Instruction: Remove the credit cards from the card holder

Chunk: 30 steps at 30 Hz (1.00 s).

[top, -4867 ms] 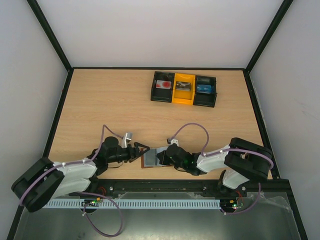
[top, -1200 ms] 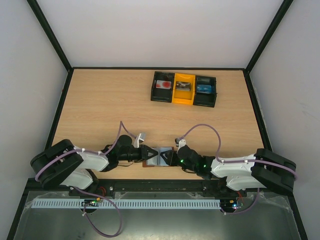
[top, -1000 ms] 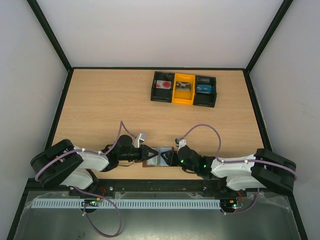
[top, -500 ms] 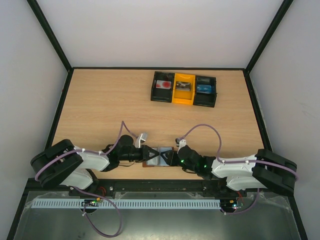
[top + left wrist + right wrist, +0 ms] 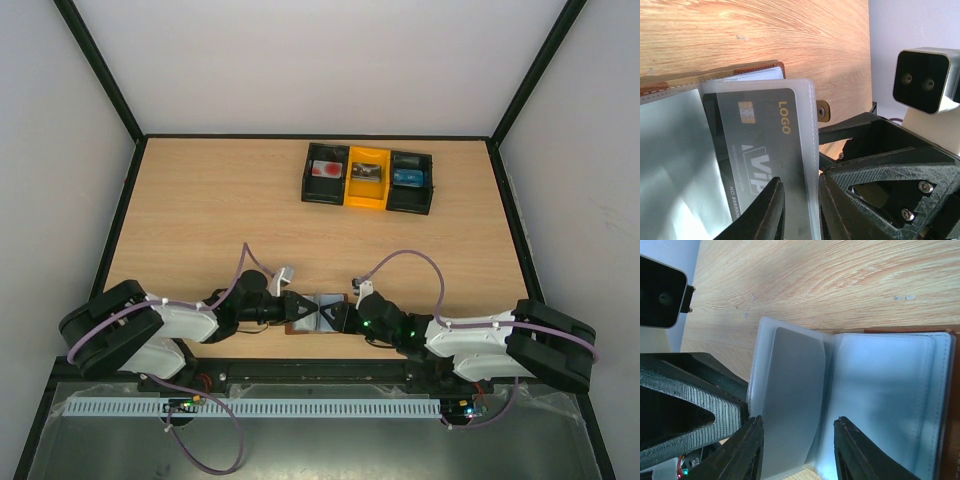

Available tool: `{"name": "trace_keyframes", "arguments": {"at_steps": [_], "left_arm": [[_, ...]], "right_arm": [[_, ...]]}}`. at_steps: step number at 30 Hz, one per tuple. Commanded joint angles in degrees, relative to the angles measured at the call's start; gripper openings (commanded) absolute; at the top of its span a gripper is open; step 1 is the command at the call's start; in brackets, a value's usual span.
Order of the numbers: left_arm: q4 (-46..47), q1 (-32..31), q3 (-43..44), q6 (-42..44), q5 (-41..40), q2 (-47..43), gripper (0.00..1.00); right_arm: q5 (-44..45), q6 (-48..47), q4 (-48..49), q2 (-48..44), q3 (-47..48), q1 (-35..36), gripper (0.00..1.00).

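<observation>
Extraction step, 6 o'clock: left tool astride sleeved credit card, grip indeterminate; right tool released. Next: pinch card alone.

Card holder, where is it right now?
In the top view the card holder lies open at the near edge of the table, between the left gripper and the right gripper.

2 arms — black joints, white shells, purple cables.

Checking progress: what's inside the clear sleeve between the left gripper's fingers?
A dark grey card printed LOGO and VIP, with a gold chip. Its lower end is hidden by the left gripper.
</observation>
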Motion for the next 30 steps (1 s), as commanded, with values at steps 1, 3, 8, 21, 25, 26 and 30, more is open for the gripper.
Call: {"name": "trace_keyframes", "arguments": {"at_steps": [1,3,8,21,25,26,30], "left_arm": [[-2.1,-0.3,1.5,1.6,-1.3,-1.9,0.22],[-2.7,-0.3,1.5,1.9,-1.8,-2.2,0.26],[-4.2,-0.3,1.5,2.4,-2.6,-3.0,0.22],[-5.3,-0.7,2.3,2.8,-2.9,-3.5,0.24],[-6.0,-0.7,2.8,3.0,-3.1,-3.4,0.23],[-6.0,-0.7,2.7,3.0,-3.1,-3.4,0.23],[-6.0,-0.7,2.9,2.8,-3.2,-3.4,0.23]], "right_arm": [[-0.1,0.4,2.4,-0.9,-1.1,0.4,0.39],[-0.1,0.4,2.6,-0.5,-1.2,0.4,0.38],[-0.5,0.8,3.1,-0.5,-1.4,0.4,0.34],[-3.7,-0.8,5.6,-1.5,-2.9,0.4,0.49],[-5.5,-1.7,7.1,-1.3,-2.9,0.4,0.53],[-6.1,-1.8,7.6,-1.2,-2.9,0.4,0.54],[-7.8,-1.7,9.7,0.5,-2.9,0.4,0.56]]}}
